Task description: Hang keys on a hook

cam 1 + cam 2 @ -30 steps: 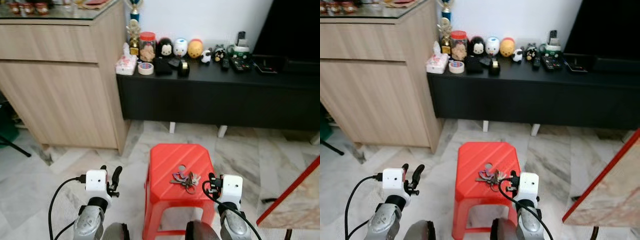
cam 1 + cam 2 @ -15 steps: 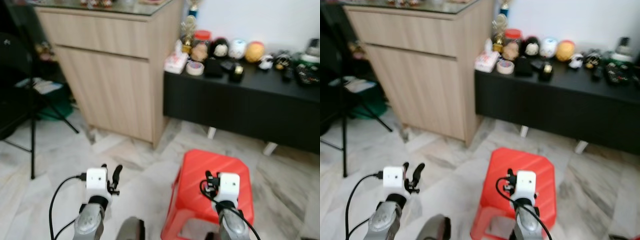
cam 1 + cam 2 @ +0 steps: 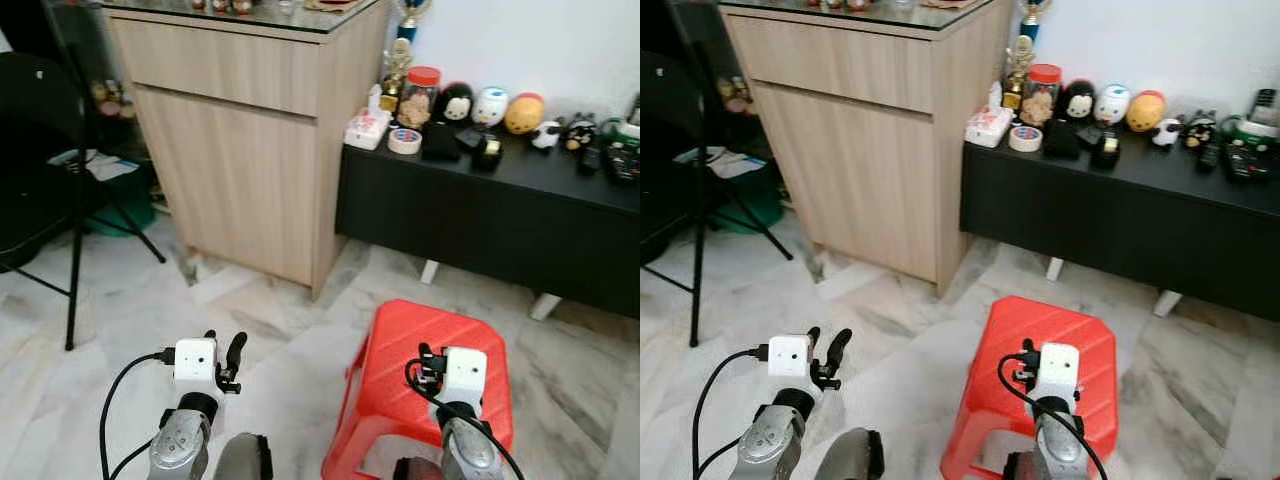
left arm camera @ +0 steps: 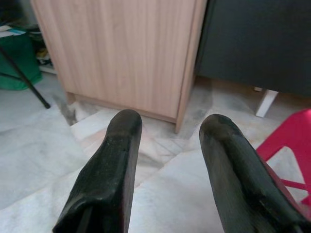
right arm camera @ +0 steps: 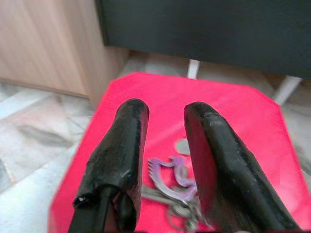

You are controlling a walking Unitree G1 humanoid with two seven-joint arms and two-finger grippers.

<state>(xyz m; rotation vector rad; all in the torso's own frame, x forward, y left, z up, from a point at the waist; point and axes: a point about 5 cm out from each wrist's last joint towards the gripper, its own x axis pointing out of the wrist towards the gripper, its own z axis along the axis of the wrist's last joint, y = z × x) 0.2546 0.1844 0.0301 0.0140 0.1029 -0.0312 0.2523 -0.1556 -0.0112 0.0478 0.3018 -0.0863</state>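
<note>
The left gripper hangs over the marble floor, its fingers spread with nothing between them. Ahead of it stands a wooden cabinet, and off to its left a black chair rests on the floor. To its right sits the red stool.

The right gripper hovers above the stool, fingers spread apart and holding nothing. The keys lie on the stool seat directly beneath this gripper, seen in the gap between the two fingers, with a purple piece on top of the bunch. Whether the fingers touch the keys cannot be told.

Beyond the right gripper runs a low black worktop against the wall, carrying a tape roll, a red-lidded jar and a row of small round figures.
</note>
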